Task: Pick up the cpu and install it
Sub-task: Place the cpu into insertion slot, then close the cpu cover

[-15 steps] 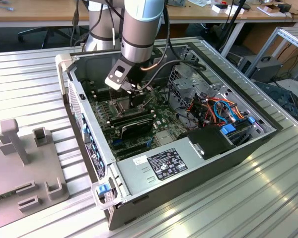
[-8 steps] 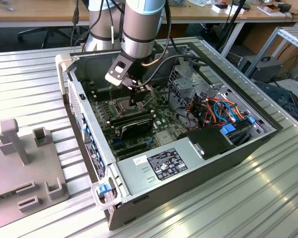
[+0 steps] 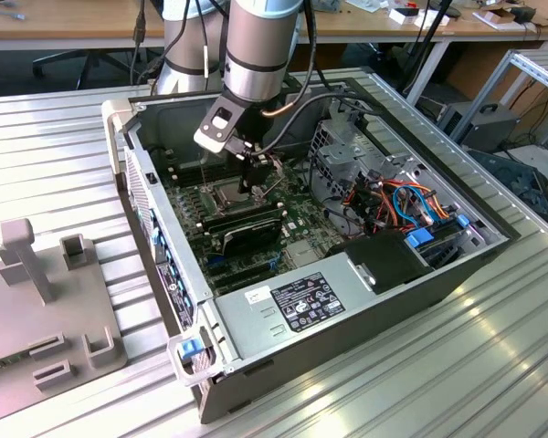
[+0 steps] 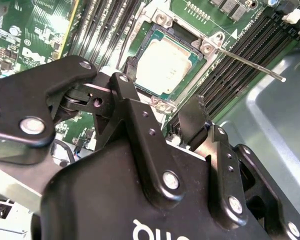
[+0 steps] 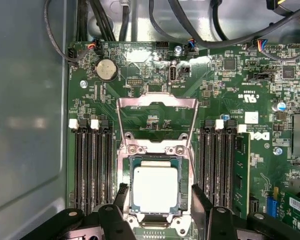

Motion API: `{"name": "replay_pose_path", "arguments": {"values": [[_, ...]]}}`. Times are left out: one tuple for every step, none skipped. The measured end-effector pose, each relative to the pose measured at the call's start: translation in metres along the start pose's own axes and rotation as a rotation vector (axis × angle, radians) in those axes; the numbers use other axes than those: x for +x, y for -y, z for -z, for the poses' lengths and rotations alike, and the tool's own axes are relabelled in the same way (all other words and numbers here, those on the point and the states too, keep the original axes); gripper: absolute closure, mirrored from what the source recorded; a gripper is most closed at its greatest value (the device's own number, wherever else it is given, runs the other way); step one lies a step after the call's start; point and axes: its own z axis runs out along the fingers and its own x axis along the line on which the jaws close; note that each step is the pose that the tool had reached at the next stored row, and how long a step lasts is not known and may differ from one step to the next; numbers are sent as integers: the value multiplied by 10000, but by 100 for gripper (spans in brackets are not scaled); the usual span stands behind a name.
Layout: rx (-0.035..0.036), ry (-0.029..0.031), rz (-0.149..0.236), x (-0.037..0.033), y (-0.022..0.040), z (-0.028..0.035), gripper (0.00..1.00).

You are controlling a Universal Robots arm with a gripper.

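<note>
Cpu [image 5: 156,189] was found seated flat in the socket [image 5: 155,220], load frame [image 5: 157,102] hinged up. Gripper [image 5: 159,192] was seen straight over it, fingers [image 5: 199,197] spread open astride two opposite edges (contact could not be confirmed).

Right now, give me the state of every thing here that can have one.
socket frame: hinged up, open.
cpu: lying flat in place, uncovered, not gripped.
gripper: open, fingers either side of the cpu.
computer case: on its side, panel off.
</note>
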Motion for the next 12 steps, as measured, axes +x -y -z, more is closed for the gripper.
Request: {"name": "replay_pose_path", "arguments": {"values": [[0,0,0,0,0,0,39],[0,1,0,0,0,0,39],[0,4,-1,17,0,0,39],[0,7,-1,33,0,0,39],[0,5,-1,33,0,0,39],[0,6,-1,33,0,0,39],[0,5,-1,33,0,0,39],[0,5,-1,33,0,0,39],[0,5,-1,33,0,0,39],[0,4,-1,33,0,0,39],[0,4,-1,33,0,0,39],[1,4,-1,33,0,0,39]]}}
